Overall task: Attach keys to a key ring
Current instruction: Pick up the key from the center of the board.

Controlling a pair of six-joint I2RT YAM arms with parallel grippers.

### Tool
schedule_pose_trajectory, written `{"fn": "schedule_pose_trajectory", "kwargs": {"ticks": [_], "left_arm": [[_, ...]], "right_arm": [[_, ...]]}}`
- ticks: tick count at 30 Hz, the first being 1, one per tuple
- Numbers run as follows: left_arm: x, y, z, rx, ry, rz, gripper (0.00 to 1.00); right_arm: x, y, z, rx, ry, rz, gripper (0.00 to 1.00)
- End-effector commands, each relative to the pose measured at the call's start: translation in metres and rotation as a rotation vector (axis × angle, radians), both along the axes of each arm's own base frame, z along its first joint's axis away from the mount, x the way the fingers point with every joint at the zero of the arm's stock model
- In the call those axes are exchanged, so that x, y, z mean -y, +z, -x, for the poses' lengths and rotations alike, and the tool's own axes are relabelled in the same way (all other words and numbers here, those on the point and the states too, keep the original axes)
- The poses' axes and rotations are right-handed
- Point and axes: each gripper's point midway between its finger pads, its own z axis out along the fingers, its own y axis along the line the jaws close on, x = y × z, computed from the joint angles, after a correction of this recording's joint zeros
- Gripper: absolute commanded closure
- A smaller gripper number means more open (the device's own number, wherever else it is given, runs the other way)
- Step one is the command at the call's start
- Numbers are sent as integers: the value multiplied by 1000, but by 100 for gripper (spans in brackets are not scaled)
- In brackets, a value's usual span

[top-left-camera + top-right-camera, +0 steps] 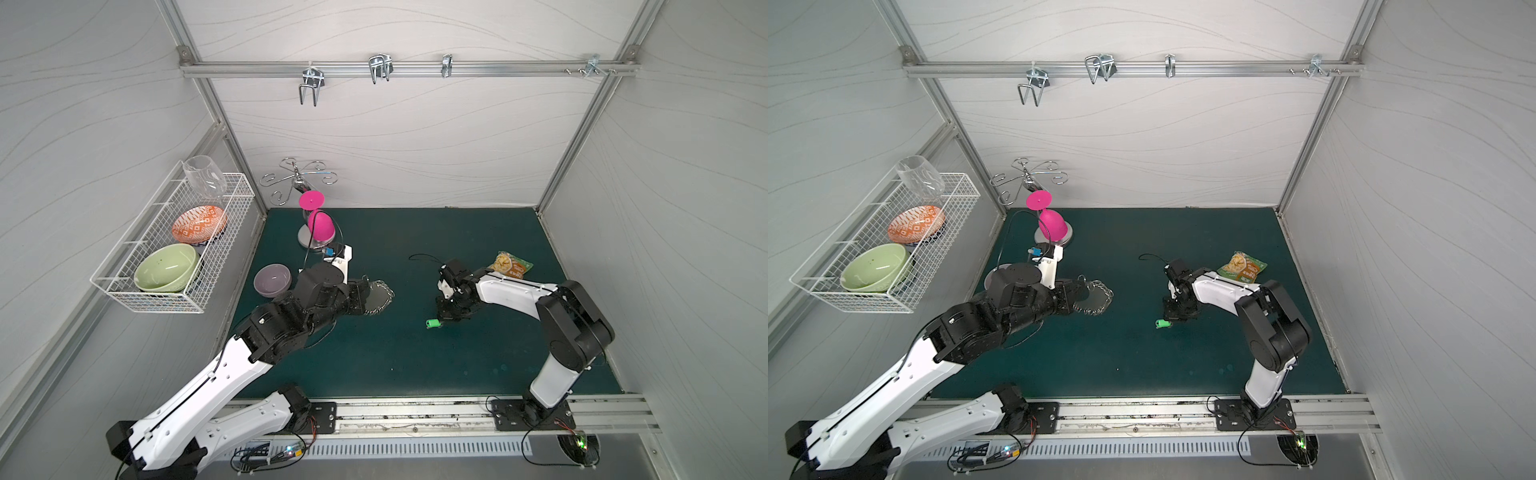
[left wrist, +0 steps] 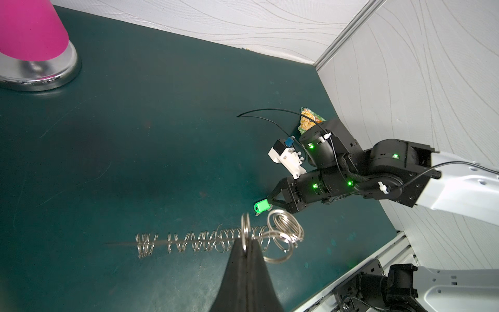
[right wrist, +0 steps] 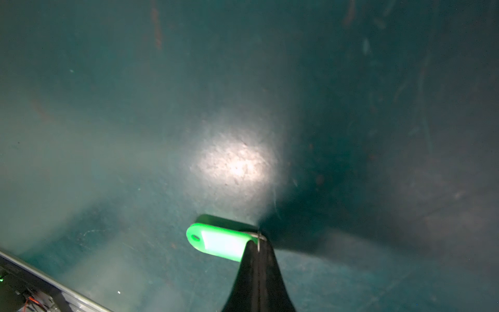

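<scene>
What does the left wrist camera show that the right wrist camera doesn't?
Only the left wrist view: the key ring pinched in the left fingers, the pink glass, the snack packet and the right arm. Only the right wrist view: the pale label window on the green key tag, seen close. Both: that tag gripped at one end by the right fingers, with the green mat behind.

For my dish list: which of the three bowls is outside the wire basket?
The grey-purple bowl, standing on the table; the green bowl and orange bowl sit in the basket.
</scene>
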Motion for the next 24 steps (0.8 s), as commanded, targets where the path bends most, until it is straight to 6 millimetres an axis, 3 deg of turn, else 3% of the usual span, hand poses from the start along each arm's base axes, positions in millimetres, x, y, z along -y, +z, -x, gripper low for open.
{"fn": "schedule_pose_trajectory", "kwargs": {"ticks": [1, 5, 11, 17, 24], "left_arm": [[3, 38, -1, 94, -14, 63, 100], [1, 41, -1, 113, -22, 46, 100], [0, 57, -3, 224, -72, -13, 100], [1, 90, -6, 427, -124, -64, 100], [12, 135, -4, 673, -199, -74, 100]], "right_arm": [[-6, 23, -8, 92, 60, -57, 100], [-11, 63, -7, 195, 146, -126, 100], [-10, 145, 10, 407, 323, -214, 100], [-10, 232, 54, 615, 514, -367, 100], [-19, 319, 100, 719, 624, -615, 100]]}}
